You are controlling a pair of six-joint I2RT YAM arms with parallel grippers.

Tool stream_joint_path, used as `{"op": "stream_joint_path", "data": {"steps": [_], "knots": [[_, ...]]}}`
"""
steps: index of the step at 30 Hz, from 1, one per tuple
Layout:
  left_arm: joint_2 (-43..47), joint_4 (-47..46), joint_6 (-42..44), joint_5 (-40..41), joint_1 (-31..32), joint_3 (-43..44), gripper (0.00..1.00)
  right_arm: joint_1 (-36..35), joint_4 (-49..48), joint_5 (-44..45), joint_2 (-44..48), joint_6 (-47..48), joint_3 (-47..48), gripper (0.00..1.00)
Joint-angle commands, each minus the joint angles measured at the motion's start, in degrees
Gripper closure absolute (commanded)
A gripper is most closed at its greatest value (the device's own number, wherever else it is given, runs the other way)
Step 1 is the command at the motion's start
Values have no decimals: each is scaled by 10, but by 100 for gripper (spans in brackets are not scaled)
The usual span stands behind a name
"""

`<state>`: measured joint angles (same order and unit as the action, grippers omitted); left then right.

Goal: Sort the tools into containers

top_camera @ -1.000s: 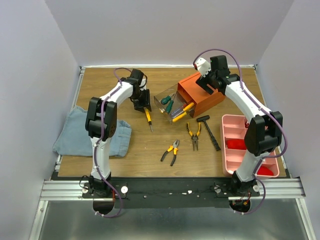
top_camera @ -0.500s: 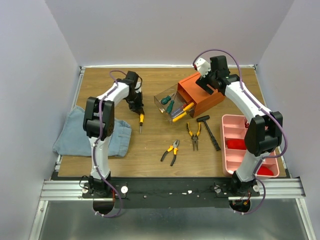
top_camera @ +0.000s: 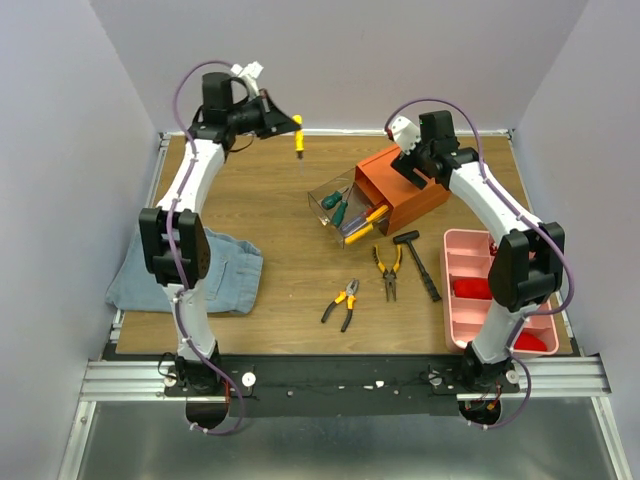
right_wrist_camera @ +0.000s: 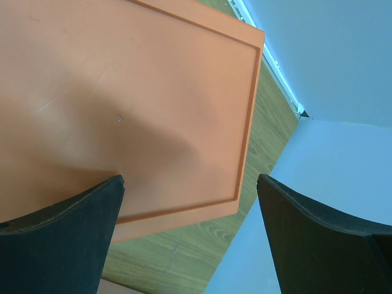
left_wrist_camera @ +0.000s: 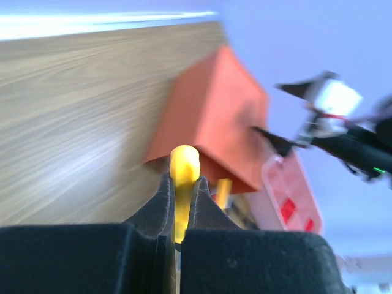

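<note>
The yellow-handled screwdriver (top_camera: 297, 133) is up in the air at the far side of the tabletop (top_camera: 250, 200), pinched by its handle in the jaws of the left gripper (top_camera: 285, 124), which are closed narrow around it. Its thin shaft points downward and it touches nothing below. In the left wrist view the rounded yellow end pokes out just past the two dark fingers. It hangs well apart from the orange cabinet (top_camera: 405, 190), which sits right of centre. A clear drawer (top_camera: 322, 196) is pulled out toward the left, and green-handled screwdrivers (top_camera: 335, 205) and another yellow-handled tool lie inside it. The right gripper (right_wrist_camera: 190, 179) hovers over the cabinet's flat top with its jaws spread wide and nothing between them. Whether they touch the top I cannot tell. On the tabletop in front of the drawer lie the nearer pliers (top_camera: 343, 302), the farther pliers (top_camera: 388, 270) and, just beside those, the black hammer (top_camera: 418, 262). A pink tray (top_camera: 452, 262) sits at the right edge and a blue cloth (top_camera: 150, 270) at the left.
</note>
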<state>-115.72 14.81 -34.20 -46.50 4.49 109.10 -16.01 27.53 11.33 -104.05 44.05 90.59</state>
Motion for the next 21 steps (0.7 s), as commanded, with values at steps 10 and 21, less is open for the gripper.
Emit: {"op": "stream_joint_path", "data": {"steps": [10,21], "knots": [[-59,76,25,-48,143,57,100,-6,115,-33,-55,-16,-16,0],[-59,220,200,-19,167,118,34,-6,111,-33,-58,-24,-9,0]]}}
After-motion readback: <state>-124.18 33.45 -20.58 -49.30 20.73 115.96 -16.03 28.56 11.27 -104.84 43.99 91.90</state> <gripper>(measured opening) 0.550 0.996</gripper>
